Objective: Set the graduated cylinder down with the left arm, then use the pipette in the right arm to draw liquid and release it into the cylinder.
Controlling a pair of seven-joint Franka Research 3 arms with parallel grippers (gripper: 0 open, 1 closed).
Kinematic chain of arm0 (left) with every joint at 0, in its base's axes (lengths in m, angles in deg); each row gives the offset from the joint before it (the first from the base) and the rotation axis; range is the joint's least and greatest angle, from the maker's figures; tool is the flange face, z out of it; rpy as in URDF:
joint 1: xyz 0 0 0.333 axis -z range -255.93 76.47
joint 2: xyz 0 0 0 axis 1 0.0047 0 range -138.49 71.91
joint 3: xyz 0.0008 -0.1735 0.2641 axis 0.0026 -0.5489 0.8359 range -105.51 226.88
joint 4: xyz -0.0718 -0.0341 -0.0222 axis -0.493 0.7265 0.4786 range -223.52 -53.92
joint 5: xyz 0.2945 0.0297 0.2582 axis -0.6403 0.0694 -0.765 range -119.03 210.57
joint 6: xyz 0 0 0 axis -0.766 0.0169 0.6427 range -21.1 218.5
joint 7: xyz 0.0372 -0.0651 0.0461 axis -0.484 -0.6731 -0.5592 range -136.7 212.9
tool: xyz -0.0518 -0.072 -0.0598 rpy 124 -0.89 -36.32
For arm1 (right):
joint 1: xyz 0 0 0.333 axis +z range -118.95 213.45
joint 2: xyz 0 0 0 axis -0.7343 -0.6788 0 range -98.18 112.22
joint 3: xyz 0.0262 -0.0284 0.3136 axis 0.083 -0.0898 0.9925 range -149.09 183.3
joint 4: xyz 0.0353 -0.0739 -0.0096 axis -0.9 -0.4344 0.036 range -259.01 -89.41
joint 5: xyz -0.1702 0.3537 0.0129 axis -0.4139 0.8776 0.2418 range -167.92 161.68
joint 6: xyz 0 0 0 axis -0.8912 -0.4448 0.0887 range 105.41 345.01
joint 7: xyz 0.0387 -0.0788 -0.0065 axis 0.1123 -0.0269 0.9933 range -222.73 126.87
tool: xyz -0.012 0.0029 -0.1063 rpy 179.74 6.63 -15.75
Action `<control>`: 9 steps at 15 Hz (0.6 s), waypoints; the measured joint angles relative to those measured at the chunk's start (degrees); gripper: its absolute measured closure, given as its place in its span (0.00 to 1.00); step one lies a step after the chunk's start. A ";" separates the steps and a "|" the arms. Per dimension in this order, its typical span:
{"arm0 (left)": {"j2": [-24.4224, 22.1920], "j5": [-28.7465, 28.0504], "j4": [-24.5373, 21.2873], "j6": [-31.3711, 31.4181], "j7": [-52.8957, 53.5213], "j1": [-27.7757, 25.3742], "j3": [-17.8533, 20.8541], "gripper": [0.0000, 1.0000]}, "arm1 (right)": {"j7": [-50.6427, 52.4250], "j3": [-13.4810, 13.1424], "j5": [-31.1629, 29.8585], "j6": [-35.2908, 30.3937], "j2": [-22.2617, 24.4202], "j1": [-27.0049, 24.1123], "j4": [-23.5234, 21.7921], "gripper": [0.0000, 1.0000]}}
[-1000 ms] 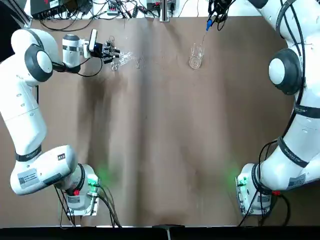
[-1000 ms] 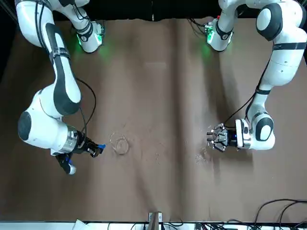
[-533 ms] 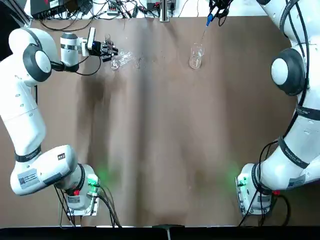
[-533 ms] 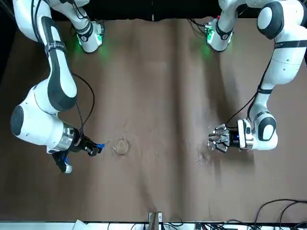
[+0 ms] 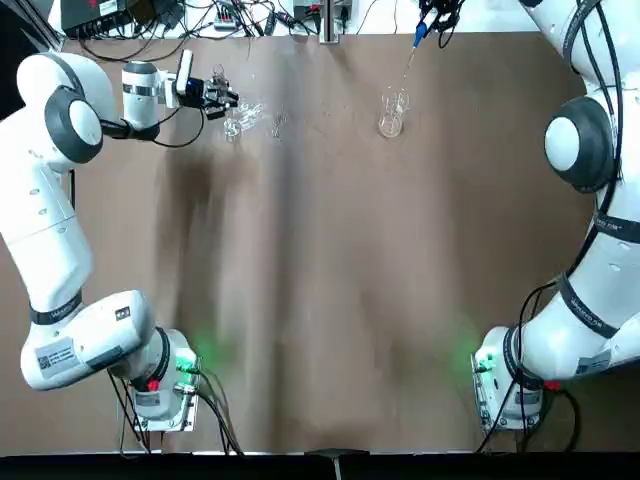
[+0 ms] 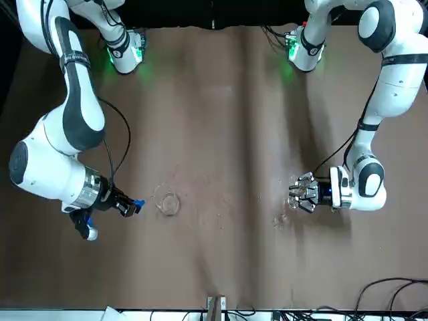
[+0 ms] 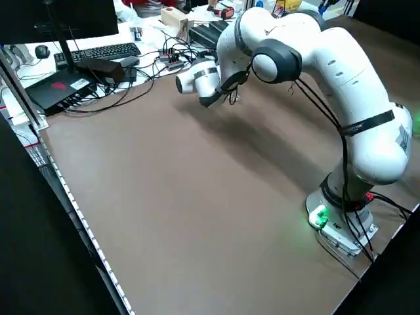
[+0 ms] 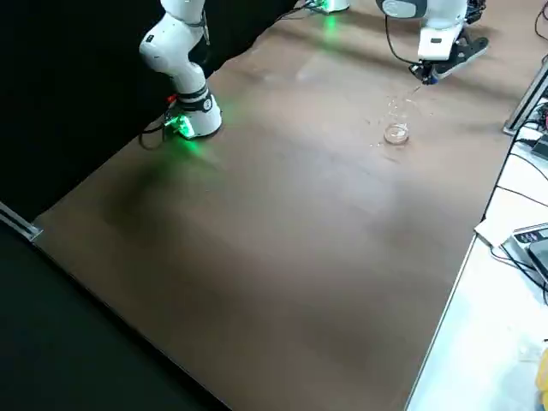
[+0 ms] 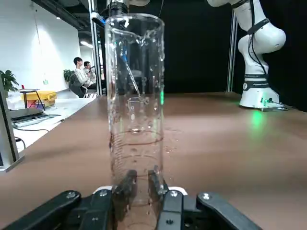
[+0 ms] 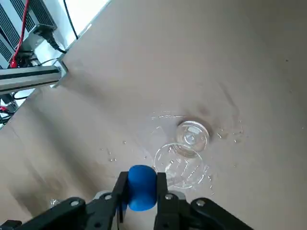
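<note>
1. Left wrist view: the left gripper (image 9: pixel 139 186) has its fingers closed on the graduated cylinder (image 9: pixel 136 100) — upright, toward the bench's (image 5: pixel 330 280) far left corner, forearm reaching sideways.
2. Near the far edge, right of centre, the right gripper (image 10: pixel 142 179) pinches the blue-bulbed pipette (image 10: pixel 142 194) — tilted, tip at the beaker's (image 5: pixel 391 115) mouth.

You can see a clear glass beaker (image 5: pixel 392 114) on the counter (image 5: pixel 330 280), and a black keyboard (image 7: pixel 98 55) near a monitor (image 7: pixel 59 20).
</note>
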 joint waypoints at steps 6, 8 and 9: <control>-0.03 0.93 0.01 2.08 -1.24 0.79 -3.07 0.78 | 0.00 0.00 0.00 0.07 0.09 -0.08 0.00 0.73; -0.03 2.35 0.01 3.87 -1.72 2.11 -3.95 0.78 | 0.00 0.00 0.00 0.10 0.09 -0.27 0.00 0.72; -0.03 3.39 0.01 4.74 -1.83 3.16 -4.11 0.78 | 0.00 -0.01 0.06 0.11 0.09 -0.43 0.00 0.72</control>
